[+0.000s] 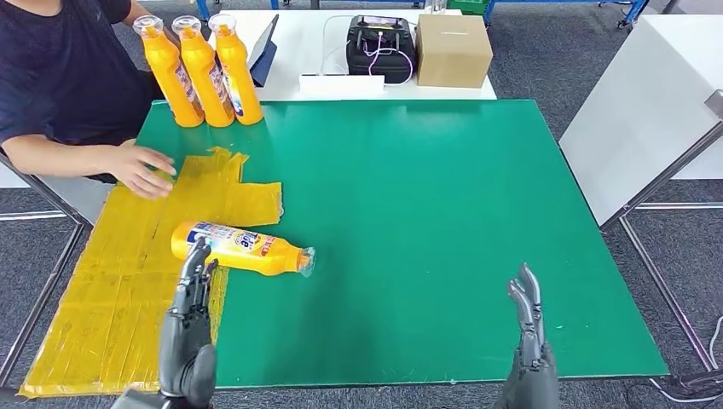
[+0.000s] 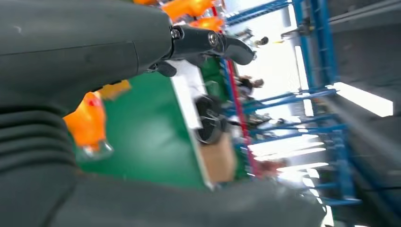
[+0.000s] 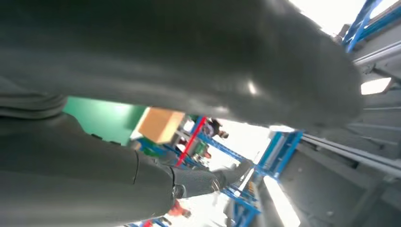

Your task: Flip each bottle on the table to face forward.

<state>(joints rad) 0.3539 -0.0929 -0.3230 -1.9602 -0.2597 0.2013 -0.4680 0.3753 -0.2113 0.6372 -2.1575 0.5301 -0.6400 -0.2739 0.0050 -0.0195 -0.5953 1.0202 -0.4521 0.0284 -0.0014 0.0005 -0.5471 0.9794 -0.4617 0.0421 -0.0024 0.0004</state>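
An orange bottle [image 1: 243,248] lies on its side near the table's front left, label up, its clear cap pointing right. Part of it rests on a yellow sheet [image 1: 128,281]. My left hand [image 1: 192,319] is raised well above the table with straight fingers, clear of the bottle and not touching it. In the left wrist view the bottle [image 2: 87,124] appears past my left hand [image 2: 85,42]. Three orange bottles [image 1: 200,68] stand upright at the back left corner. My right hand [image 1: 529,328] is raised at the front right, fingers straight, holding nothing.
A person sits at the left, one hand [image 1: 141,169] resting on the yellow sheet. Behind the green table [image 1: 443,187] stands a white table with a cardboard box [image 1: 454,49], a black case [image 1: 381,47] and a tablet [image 1: 264,43]. A white table [image 1: 648,102] is at the right.
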